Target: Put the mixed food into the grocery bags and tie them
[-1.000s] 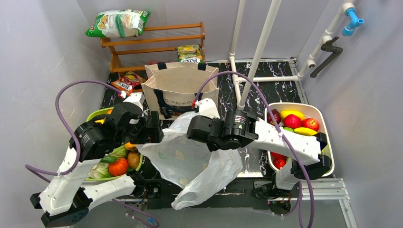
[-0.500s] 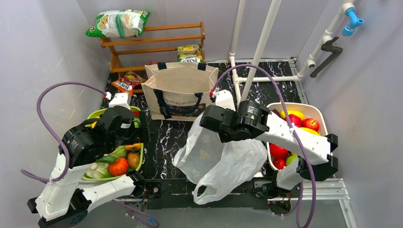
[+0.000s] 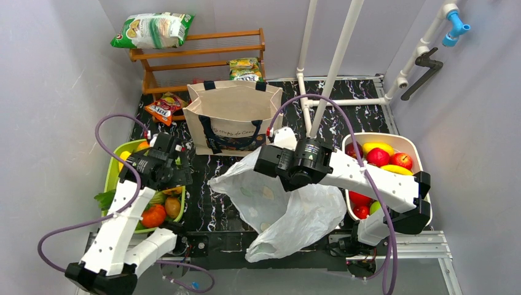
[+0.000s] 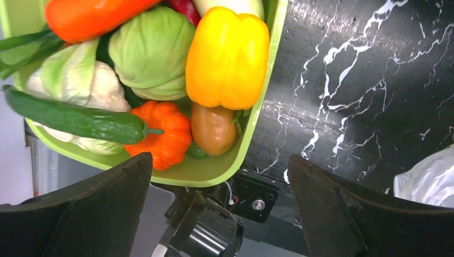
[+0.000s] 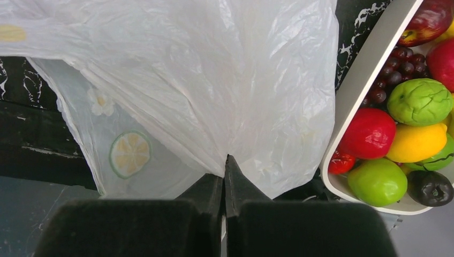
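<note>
left gripper [image 4: 219, 182]: pulled off plastic bag [image 5: 214, 80], gaping empty, green tray [image 4: 260, 101] beneath | right gripper [image 5: 225, 171]: clamped on that bag, alone | next: likely picking vegetables [image 4: 152, 51]

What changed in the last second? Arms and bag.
The left pincer pulled back from the plastic bag to over the green tray, open and empty. The right pincer stayed shut on the bag, swinging it right, then partly back toward centre. The canvas tote and fruit tray did not move.
</note>
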Available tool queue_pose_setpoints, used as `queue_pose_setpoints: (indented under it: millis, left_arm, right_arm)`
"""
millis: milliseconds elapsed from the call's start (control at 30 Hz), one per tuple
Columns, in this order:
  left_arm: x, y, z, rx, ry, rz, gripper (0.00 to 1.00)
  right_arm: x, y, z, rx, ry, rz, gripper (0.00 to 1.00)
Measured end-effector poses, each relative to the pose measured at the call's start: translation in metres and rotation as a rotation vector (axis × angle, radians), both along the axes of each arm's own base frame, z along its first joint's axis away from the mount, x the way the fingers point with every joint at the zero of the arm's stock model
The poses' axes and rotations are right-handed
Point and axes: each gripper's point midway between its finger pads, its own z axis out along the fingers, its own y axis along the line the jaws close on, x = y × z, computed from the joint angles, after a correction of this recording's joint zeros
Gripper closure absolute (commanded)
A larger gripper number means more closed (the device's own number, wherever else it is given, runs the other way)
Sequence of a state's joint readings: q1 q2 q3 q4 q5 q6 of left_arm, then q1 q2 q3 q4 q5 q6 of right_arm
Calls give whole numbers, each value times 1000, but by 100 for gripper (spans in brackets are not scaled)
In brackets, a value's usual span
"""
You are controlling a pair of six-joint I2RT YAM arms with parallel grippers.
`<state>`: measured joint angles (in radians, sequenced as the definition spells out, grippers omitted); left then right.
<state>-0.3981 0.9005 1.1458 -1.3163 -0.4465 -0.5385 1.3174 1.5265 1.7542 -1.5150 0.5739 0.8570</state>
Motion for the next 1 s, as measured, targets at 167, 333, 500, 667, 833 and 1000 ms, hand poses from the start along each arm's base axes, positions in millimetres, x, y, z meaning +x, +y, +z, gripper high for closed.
queue_pose_setpoints:
  millis: [167, 333, 500, 667, 833, 1000]
  left_arm:
    - [24, 0, -17, -78, 46, -15, 2]
    - [40, 6, -33, -78, 46, -57, 2]
    - [51, 7, -47, -72, 34, -150, 2]
    - [58, 15, -62, -83, 44, -157, 2]
    - [62, 27, -76, -86, 93, -122, 2]
    - [63, 33, -78, -75, 101, -101, 4]
  right_arm:
    - [-4, 1, -11, 2, 23, 5, 99]
    - [-4, 2, -13, 11, 25, 7, 99]
    - [-4, 3, -11, 22, 22, 10, 99]
    - [-5, 2, -13, 20, 26, 10, 99]
    - [-5, 4, -14, 25, 28, 11, 99]
    - [-5, 5, -13, 29, 26, 14, 99]
